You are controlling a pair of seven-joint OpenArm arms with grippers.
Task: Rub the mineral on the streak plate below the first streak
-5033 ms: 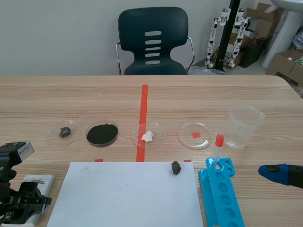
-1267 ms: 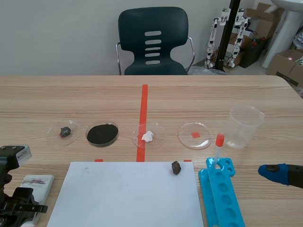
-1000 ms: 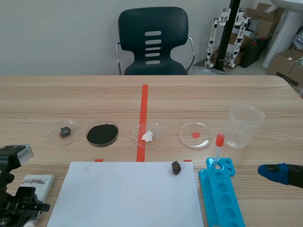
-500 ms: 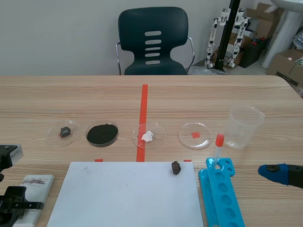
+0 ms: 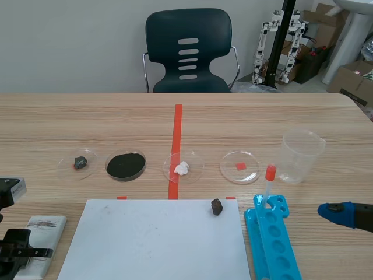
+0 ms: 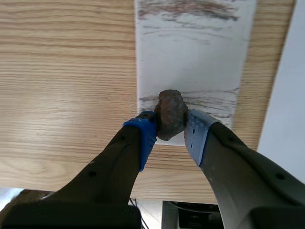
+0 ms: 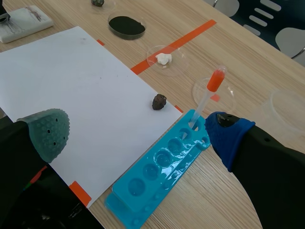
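In the left wrist view my left gripper (image 6: 170, 132) is shut on a brown mineral (image 6: 170, 114), which rests against the white streak plate (image 6: 192, 57). A dark streak (image 6: 190, 8) marks the plate's far end, and fainter brown lines lie beside the mineral. In the scene view the streak plate (image 5: 42, 235) lies at the table's front left, with the left gripper (image 5: 14, 254) at its near end. My right gripper (image 7: 138, 131) is open near the tray, holding nothing; its blue tip (image 5: 338, 213) shows at the right of the scene view.
A white paper sheet (image 5: 154, 239) carries a second dark rock (image 5: 217, 206). A blue well tray (image 5: 271, 242) holds a red-capped dropper (image 5: 267, 184). Several petri dishes (image 5: 125, 165) and a clear plastic cup (image 5: 301, 155) stand behind. A chair stands beyond the table.
The left arm has drawn back toward the table's front edge along the streak plate, uncovering more of the plate. The right arm has stayed still.
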